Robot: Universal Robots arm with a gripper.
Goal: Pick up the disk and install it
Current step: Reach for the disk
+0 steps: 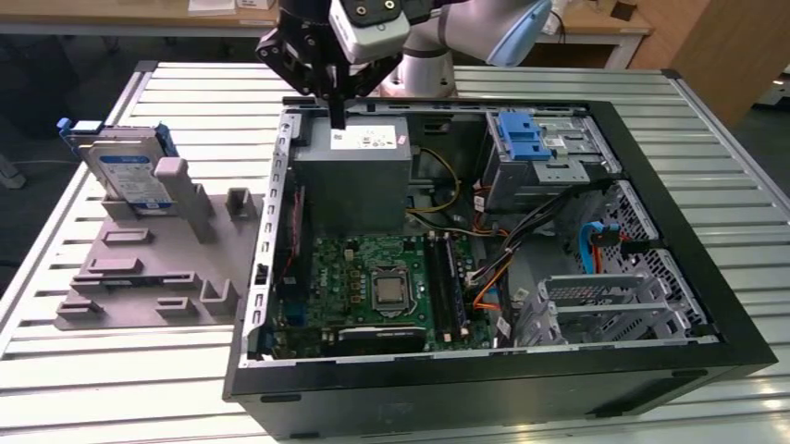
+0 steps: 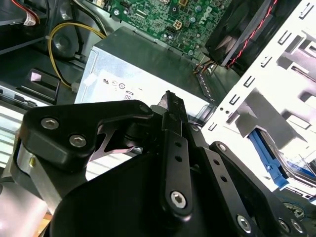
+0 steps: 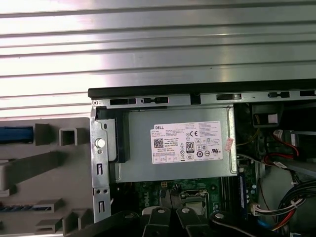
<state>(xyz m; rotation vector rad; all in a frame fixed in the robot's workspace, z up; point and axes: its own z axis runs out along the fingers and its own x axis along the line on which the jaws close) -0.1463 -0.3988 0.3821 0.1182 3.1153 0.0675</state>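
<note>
The gripper (image 1: 336,121) is seen pressed together, empty, over the power supply (image 1: 351,180) in the open case (image 1: 494,375); the disk (image 1: 129,174) is stood upright in the grey stand (image 1: 136,277), at the exterior view's left.

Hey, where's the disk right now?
In the exterior view the disk stands upright in the grey fixture on that view's left, beside the open computer case, apart from the gripper.
</note>
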